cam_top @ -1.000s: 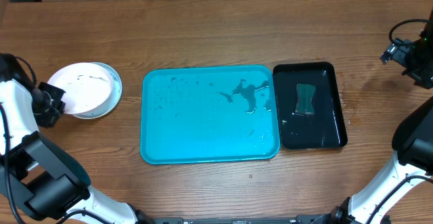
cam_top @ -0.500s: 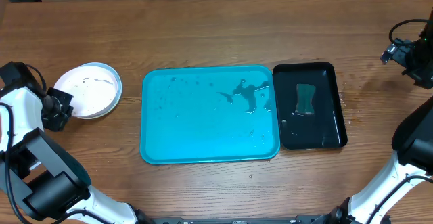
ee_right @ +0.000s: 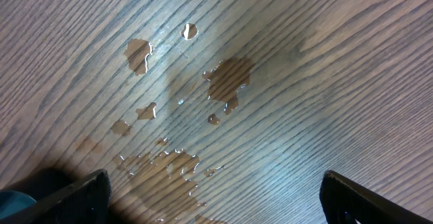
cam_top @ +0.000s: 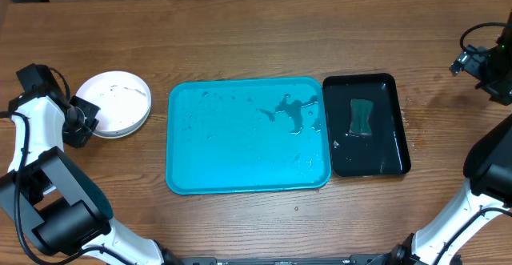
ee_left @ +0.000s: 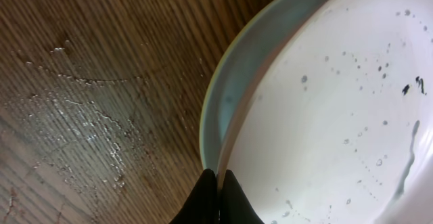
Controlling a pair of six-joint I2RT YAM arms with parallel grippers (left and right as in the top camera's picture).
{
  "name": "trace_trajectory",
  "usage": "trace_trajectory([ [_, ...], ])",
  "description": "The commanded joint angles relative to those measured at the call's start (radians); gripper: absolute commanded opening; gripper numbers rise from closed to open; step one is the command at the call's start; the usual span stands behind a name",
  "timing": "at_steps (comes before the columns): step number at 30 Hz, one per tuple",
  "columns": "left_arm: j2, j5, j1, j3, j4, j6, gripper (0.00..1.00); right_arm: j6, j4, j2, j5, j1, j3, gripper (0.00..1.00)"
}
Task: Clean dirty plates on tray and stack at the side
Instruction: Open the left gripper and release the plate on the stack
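At the table's left a white plate [cam_top: 116, 102] lies on top of a light blue plate [ee_left: 247, 68], both wet with droplets. My left gripper [cam_top: 83, 121] is shut on the white plate's near-left rim; the left wrist view shows its jaws [ee_left: 218, 183] pinched on that edge. The turquoise tray [cam_top: 232, 153] sits in the middle with no plates on it, only water and a dark smear [cam_top: 292, 109]. Far off at the right edge, my right gripper [cam_top: 482, 63] is open over wet bare wood [ee_right: 216, 204].
A narrower black tray [cam_top: 384, 157] stands against the turquoise tray's right side and holds a green sponge [cam_top: 362, 117]. Water puddles [ee_right: 226, 78] lie on the wood under the right gripper. Wet streaks [ee_left: 81, 109] mark the table left of the plates.
My left gripper has moved right and slightly down, sliding the white plate rightward until it sits squarely over the light blue one. The right arm has stayed still.
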Motion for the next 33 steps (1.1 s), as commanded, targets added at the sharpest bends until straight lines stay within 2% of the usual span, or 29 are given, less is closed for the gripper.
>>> trace_trajectory([
  [1, 0.011, -0.038, -0.001, -0.007, -0.003, -0.010, 0.04, 0.005, 0.002, -0.031, 0.003, -0.001, 0.014, 1.00],
  [6, 0.011, -0.039, -0.001, -0.007, -0.001, -0.010, 0.11, 0.005, 0.002, -0.031, 0.003, -0.001, 0.014, 1.00],
  [7, 0.011, -0.038, -0.001, -0.007, 0.000, -0.010, 0.17, 0.005, 0.002, -0.031, 0.003, -0.001, 0.014, 1.00],
  [11, 0.011, -0.035, -0.002, -0.007, -0.009, -0.003, 0.61, 0.005, 0.002, -0.031, 0.003, -0.001, 0.014, 1.00],
  [15, 0.011, 0.018, -0.003, -0.007, -0.002, 0.082, 0.77, 0.005, 0.002, -0.031, 0.003, -0.001, 0.014, 1.00],
  [18, 0.011, 0.114, -0.003, -0.007, 0.019, 0.153, 0.97, 0.005, 0.002, -0.031, 0.003, -0.001, 0.014, 1.00],
  [19, 0.011, 0.149, -0.004, -0.007, 0.026, 0.178, 1.00, 0.005, 0.002, -0.031, 0.003, -0.001, 0.014, 1.00],
  [23, 0.011, 0.284, -0.026, -0.007, 0.053, 0.283, 1.00, 0.005, 0.002, -0.031, 0.003, -0.001, 0.014, 1.00],
  [33, 0.011, 0.299, -0.120, -0.007, 0.056, 0.287, 1.00, 0.005, 0.002, -0.031, 0.003, -0.001, 0.014, 1.00],
])
